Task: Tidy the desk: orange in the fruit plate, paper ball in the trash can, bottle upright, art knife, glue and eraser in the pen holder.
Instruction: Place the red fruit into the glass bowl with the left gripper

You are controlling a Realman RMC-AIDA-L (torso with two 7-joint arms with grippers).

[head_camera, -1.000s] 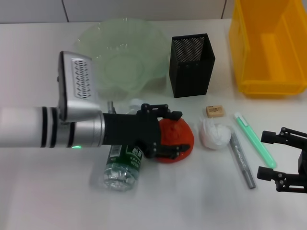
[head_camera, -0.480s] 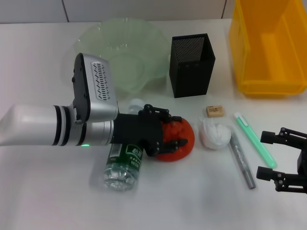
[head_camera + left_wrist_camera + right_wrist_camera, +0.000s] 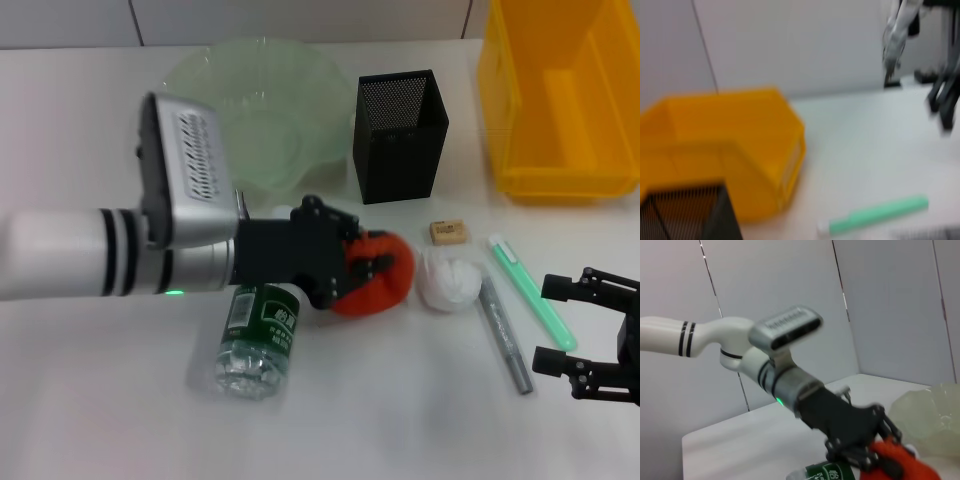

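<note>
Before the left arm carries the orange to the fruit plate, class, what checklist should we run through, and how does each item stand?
1. Grip: left gripper is closed around the orange. Ok.
2. Lift: whether the orange is clear of the table. Cannot tell.
3. Destination: fruit plate has nothing visible in its exposed part, though the arm covers some of it. Ok.
4. Path: pen holder stands beside the plate, off the direct line. Ok.
5. Neighbours: bottle lies right under the wrist, paper ball close by. Not ok, lift straight up first.
6. Right gripper open, parked apart. Ok.
</note>
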